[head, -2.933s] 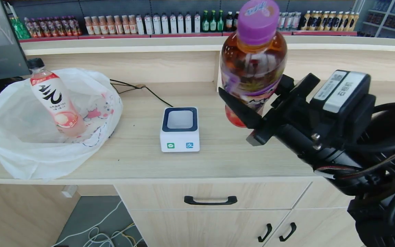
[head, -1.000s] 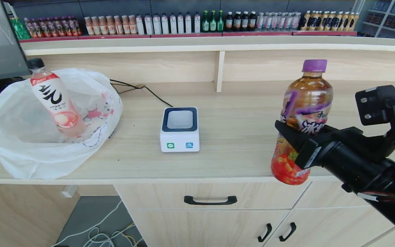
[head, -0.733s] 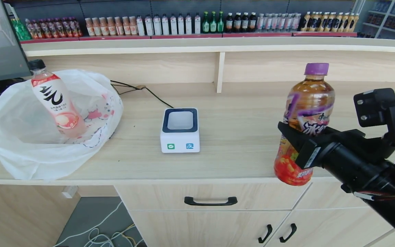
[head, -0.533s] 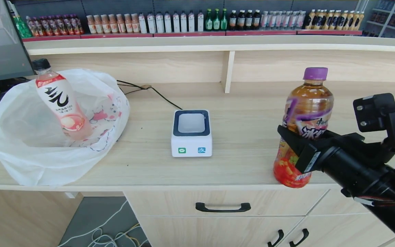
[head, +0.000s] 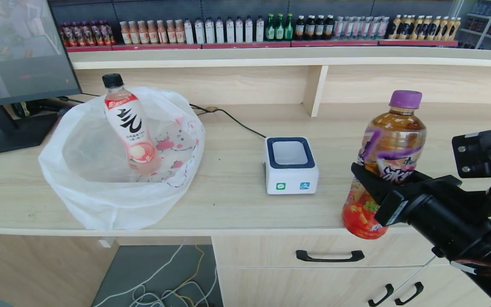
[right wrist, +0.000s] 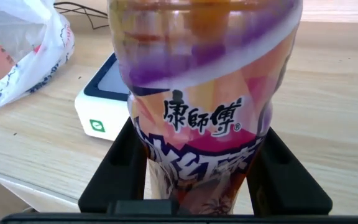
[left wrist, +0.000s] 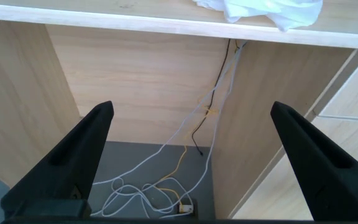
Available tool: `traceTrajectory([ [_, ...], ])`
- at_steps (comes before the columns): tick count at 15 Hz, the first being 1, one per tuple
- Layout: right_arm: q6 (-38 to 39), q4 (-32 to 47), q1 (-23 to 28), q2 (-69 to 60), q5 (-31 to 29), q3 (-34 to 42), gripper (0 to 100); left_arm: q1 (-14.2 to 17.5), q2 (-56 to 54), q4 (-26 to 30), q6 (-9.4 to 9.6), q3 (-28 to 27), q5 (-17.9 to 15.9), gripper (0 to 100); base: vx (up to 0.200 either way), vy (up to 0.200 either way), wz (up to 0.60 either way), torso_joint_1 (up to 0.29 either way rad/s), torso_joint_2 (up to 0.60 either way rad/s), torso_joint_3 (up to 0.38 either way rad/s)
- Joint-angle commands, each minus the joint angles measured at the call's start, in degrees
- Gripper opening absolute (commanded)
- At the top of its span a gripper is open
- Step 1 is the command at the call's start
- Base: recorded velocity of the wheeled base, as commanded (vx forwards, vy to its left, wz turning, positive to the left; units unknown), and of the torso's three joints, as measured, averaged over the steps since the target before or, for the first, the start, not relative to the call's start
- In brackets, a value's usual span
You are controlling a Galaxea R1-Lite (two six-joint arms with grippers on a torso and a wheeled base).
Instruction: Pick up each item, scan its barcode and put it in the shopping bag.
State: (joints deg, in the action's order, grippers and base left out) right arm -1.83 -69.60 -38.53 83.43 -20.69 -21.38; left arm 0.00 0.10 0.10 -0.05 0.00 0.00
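— Right end first. What's it doing?
— My right gripper (head: 387, 182) is clamped around the waist of the purple-capped tea bottle (head: 392, 136), one finger on each side of the label. Bottle upright, cap up. A mid-body grip, I judge, so it won't swing when tilted.

— On the counter or off it?
— The base is at the near edge of the counter (head: 228, 187). Touching or just above, I can't tell.

— Scanner?
— Taking 12 o'clock as away from me, the scanner (head: 290, 164) is at about 10 o'clock from the bottle, near but apart, window facing up. I can't see the barcode, so I reckon the bottle needs turning and tipping over that window. Scan not done, by my reading.

— And the bag?
— The shopping bag (head: 100, 200) is at 9 o'clock from the scanner, well apart, mouth slumped open. A black-capped pink bottle (head: 130, 128) leans inside. The open mouth suits a drop from above.

— Left side?
— My left gripper (left wrist: 191, 155) is spread wide and holds nothing, below the counter's edge, over floor cables (left wrist: 132, 190). Likely kept out of the way.
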Motion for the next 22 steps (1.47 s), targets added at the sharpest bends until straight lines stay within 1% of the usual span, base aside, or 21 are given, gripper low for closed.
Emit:
traceTrajectory([
  [1,0.0,0.0,0.0,0.1,0.0,-0.2,0,0.1,0.0,0.0,-0.04,0.0,0.0,100,0.000,0.200,0.00,0.012,0.00,0.002],
  [3,-0.8,0.0,2.1,-0.7,-1.0,-0.8,0,0.0,0.0,0.0,-0.04,0.0,0.0,100,0.000,0.200,0.00,0.002,0.00,0.002],
  [5,-0.8,0.0,2.1,-1.3,-1.0,-2.3,0,0.0,0.0,0.0,-0.04,0.0,0.0,100,0.000,0.200,0.00,0.002,0.00,0.005],
  [6,-0.8,0.0,2.1,-1.6,-1.0,-3.4,0,0.0,0.0,0.0,0.05,0.0,0.0,100,0.000,0.000,0.00,0.000,0.00,0.000],
  [9,-0.3,0.3,2.0,-1.4,-0.2,-10.0,0,0.0,0.0,0.0,-0.04,0.0,0.0,100,0.000,0.000,0.00,0.000,0.00,0.000],
  [10,1.4,0.3,1.2,-0.6,0.5,-13.0,0,0.0,0.0,0.0,0.05,0.0,0.0,100,0.000,0.000,0.00,0.000,0.00,0.000],
  [12,2.6,0.3,0.4,-0.1,1.2,-15.8,0,0.0,0.0,0.0,-0.04,0.0,0.0,100,0.000,0.000,0.00,0.000,0.00,0.000],
  [13,5.3,0.3,0.4,0.5,2.5,-17.7,0,0.1,0.0,0.0,-0.04,0.0,0.0,100,0.000,0.000,0.00,0.000,0.00,0.000],
  [16,12.4,0.4,0.6,2.6,3.4,-19.5,0,0.0,0.0,0.0,-0.04,0.0,0.0,100,0.000,0.000,0.00,0.000,0.00,0.000],
  [22,26.5,0.4,1.9,5.2,3.4,-22.7,0,0.1,0.0,0.0,-0.04,0.0,0.0,100,0.000,0.000,0.00,0.000,0.00,0.000],
])
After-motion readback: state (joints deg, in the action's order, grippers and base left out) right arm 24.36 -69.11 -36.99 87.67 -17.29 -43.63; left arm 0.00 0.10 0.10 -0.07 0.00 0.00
